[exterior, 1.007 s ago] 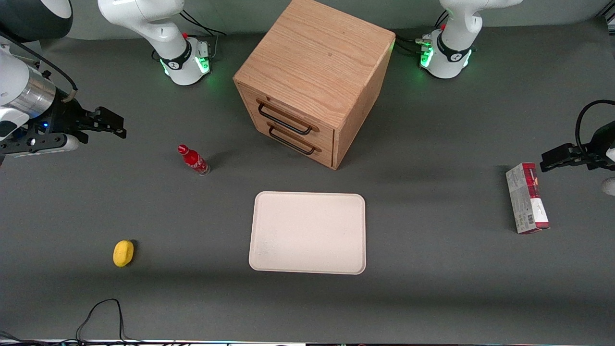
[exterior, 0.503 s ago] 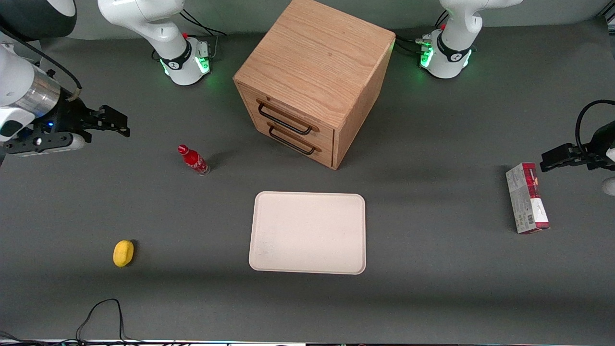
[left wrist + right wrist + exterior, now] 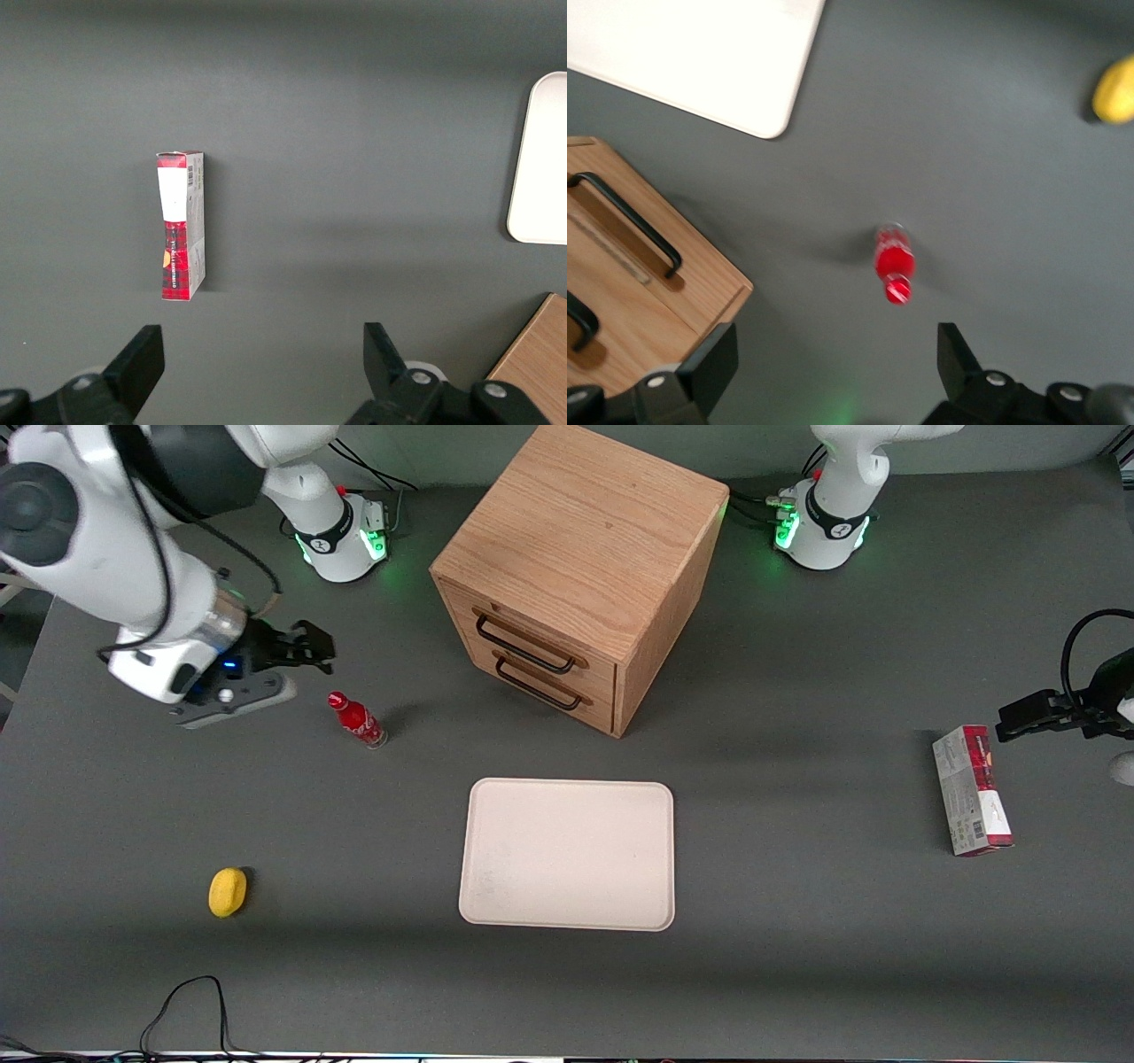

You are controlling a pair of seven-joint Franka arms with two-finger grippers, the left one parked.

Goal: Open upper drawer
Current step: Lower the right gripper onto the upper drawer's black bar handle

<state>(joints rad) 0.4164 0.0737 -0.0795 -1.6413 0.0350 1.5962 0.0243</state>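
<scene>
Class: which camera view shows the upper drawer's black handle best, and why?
The front view: the upper drawer shows its whole handle, shut, above the lower drawer. The right wrist view cuts one handle off at its edge. The left wrist view shows only a cabinet corner. The gripper, open, hovers far higher than the red bottle.

I see the gripper (image 3: 312,648) hanging above the worktop (image 3: 797,957) toward the working arm's end, far higher than the upright red bottle (image 3: 357,721) and well apart from the wooden cabinet (image 3: 580,558). The upper drawer (image 3: 532,640) sits flush in the cabinet above the lower drawer (image 3: 547,685), both closed. A cream tray (image 3: 567,855) lies nearer the front edge; a yellow lemon (image 3: 227,891) rests toward the working arm's front corner, a red-and-grey box (image 3: 971,790) toward the parked arm's end.
</scene>
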